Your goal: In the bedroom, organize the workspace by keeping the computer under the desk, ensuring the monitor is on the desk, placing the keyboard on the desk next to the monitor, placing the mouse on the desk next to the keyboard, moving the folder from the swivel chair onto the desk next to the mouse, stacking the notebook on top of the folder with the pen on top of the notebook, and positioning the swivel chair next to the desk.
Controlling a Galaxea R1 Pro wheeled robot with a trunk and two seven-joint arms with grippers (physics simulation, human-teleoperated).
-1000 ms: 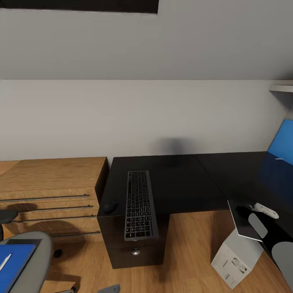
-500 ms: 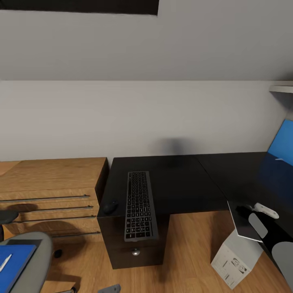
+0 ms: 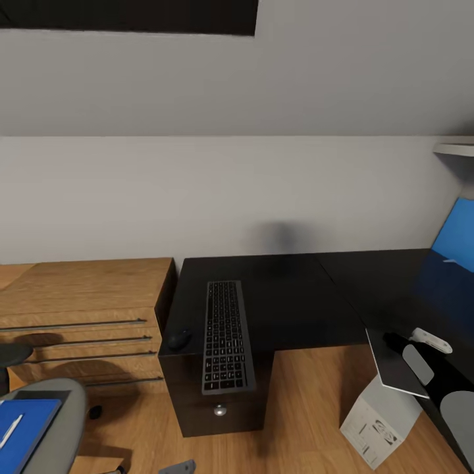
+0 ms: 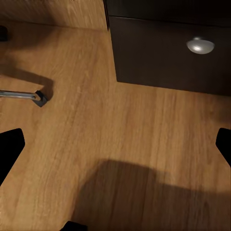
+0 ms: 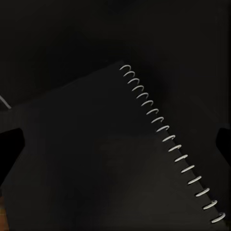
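My right gripper (image 5: 115, 144), spread wide, hovers over the notebook (image 5: 96, 159); next I'd judge: descend, pinch its edge at 4 o'clock from the keyboard (image 3: 228, 337).

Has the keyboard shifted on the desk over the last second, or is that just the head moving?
No. The keyboard keeps its place beside the mouse and above the drawer knob; everything slid down together, so the camera moved.

My bench (image 3: 296, 303) carries the keyboard (image 3: 227, 336), with the mouse (image 3: 178, 340) just beside it; the notebook (image 3: 395, 362) overhangs its edge further along.
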